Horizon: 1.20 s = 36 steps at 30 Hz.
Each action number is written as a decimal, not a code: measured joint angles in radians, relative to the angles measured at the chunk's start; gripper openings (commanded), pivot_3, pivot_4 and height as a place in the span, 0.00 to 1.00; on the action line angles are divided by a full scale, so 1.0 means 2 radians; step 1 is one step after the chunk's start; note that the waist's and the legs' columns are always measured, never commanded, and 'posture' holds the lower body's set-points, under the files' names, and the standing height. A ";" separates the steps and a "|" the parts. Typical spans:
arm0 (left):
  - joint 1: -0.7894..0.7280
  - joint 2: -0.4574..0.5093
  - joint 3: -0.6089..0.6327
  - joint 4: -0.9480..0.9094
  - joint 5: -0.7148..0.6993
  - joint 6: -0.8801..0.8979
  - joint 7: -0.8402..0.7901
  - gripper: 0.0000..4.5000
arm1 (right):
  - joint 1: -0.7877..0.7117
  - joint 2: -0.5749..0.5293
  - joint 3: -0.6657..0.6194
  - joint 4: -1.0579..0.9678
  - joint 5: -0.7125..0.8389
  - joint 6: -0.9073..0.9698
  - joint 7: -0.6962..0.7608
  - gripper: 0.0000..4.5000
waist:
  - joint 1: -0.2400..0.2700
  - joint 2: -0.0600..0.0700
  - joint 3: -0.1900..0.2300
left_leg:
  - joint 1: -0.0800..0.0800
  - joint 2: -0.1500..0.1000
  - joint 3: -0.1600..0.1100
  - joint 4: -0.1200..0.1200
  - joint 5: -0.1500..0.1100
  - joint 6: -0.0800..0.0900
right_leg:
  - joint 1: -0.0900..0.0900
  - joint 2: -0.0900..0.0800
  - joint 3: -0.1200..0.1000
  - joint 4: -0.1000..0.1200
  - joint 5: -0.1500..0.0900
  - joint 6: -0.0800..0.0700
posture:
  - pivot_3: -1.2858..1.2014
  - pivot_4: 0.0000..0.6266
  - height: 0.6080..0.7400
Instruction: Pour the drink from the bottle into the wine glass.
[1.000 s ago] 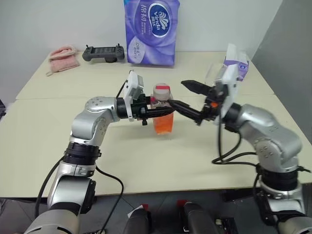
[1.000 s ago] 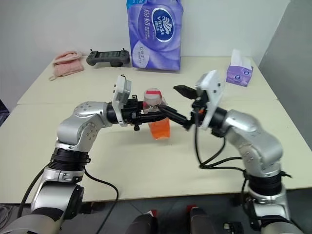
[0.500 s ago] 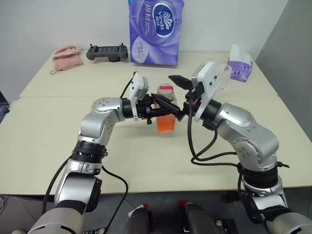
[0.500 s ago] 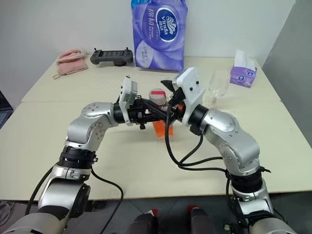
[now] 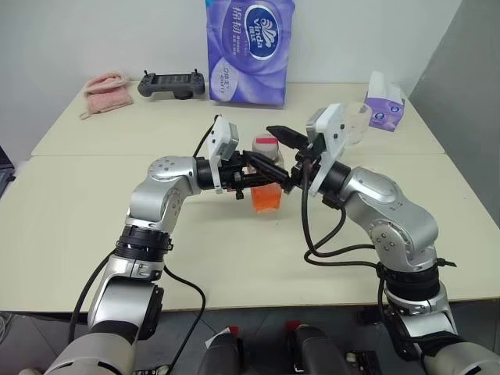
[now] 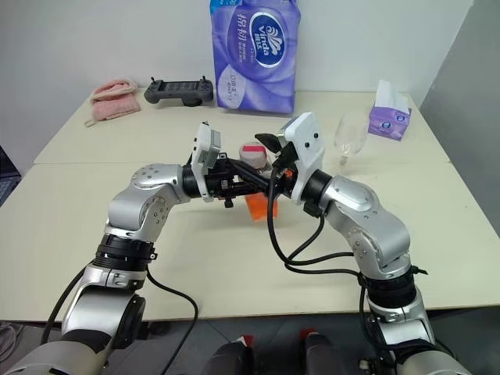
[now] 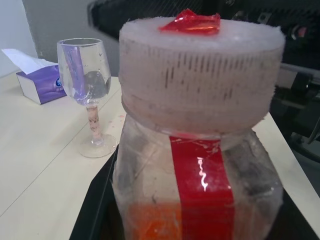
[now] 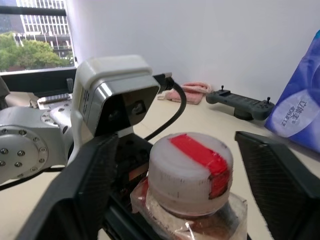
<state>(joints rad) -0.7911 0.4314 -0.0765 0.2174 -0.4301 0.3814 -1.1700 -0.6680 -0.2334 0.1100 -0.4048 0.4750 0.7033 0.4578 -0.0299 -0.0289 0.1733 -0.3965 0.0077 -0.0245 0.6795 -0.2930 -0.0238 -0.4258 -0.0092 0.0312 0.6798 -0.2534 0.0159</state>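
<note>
The bottle [image 5: 266,181] is near the centre of the frame, upright above the table [image 5: 94,226], with the orange-red drink [image 5: 266,198] filling its lower part. Its pale cap [image 8: 191,172] is on, with a red strip across the top. The left gripper [image 5: 262,173] is pinching the bottle body from the left side. The right gripper [image 8: 185,175] has its fingers spread, one on each side of the cap, not touching it. The wine glass [image 6: 350,134] stands well apart, toward the upper right, and looks empty. I judge the task is at an early stage: unscrewing the cap, tilting and pouring are left.
</note>
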 measured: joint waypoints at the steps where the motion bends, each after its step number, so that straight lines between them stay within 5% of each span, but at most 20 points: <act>1: 0.000 0.000 0.000 0.000 0.000 0.000 0.000 0.39 | 0.000 0.000 -0.002 0.000 0.000 0.000 0.000 0.49 | 0.000 0.000 0.000 | 0.000 0.000 0.000 0.000 0.000 0.000 | 0.000 0.000 0.000 0.000 0.000 0.000 | 0.52 0.24 1.00; 3: 0.000 0.000 0.000 -0.001 0.000 -0.001 0.000 0.39 | 0.000 0.000 -0.004 0.000 0.001 0.000 0.000 0.39 | 0.000 0.000 0.000 | 0.000 0.000 0.000 0.000 0.000 0.000 | 0.000 0.000 0.000 0.000 0.000 0.000 | 0.52 0.24 1.00; 13: 0.008 0.000 -0.003 -0.007 0.003 -0.005 -0.002 0.39 | -0.003 -0.018 -0.004 0.020 0.006 -0.016 0.039 0.39 | 0.000 0.000 0.000 | 0.000 0.000 0.000 0.000 0.000 0.000 | 0.000 0.000 0.000 0.000 0.000 0.000 | 0.52 0.24 1.00; 23: 0.005 0.000 -0.008 -0.033 -0.016 0.026 -0.032 0.39 | -0.118 -0.101 -0.012 0.213 0.068 -0.039 0.300 0.39 | 0.000 0.000 0.000 | 0.000 0.000 0.000 0.000 0.000 0.000 | 0.000 0.000 0.000 0.000 0.000 0.000 | 0.52 0.24 1.00; 31: 0.005 -0.006 -0.013 -0.034 -0.014 0.031 -0.028 0.39 | -0.096 -0.126 -0.027 0.213 0.064 -0.054 0.294 0.99 | 0.003 0.000 0.000 | -0.001 0.000 -0.001 0.000 0.000 0.000 | 0.000 -0.003 -0.001 0.000 0.000 0.000 | 0.52 0.24 1.00; 36: 0.005 0.001 -0.009 -0.036 -0.014 0.022 -0.029 0.39 | -0.014 -0.132 -0.069 0.089 0.083 0.003 0.200 0.99 | 0.002 0.000 0.000 | -0.001 0.000 -0.001 0.000 0.000 0.000 | 0.000 -0.003 -0.001 0.000 0.000 0.000 | 0.52 0.24 1.00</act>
<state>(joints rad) -0.7813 0.4333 -0.0951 0.1459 -0.4580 0.4248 -1.2281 -0.6957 -0.4977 -0.0271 -0.2277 0.6412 0.7089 0.8579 -0.0261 -0.0285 0.1736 -0.3977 0.0076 -0.0261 0.6801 -0.2931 -0.0236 -0.4257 -0.0149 0.0294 0.6801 -0.2534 0.0158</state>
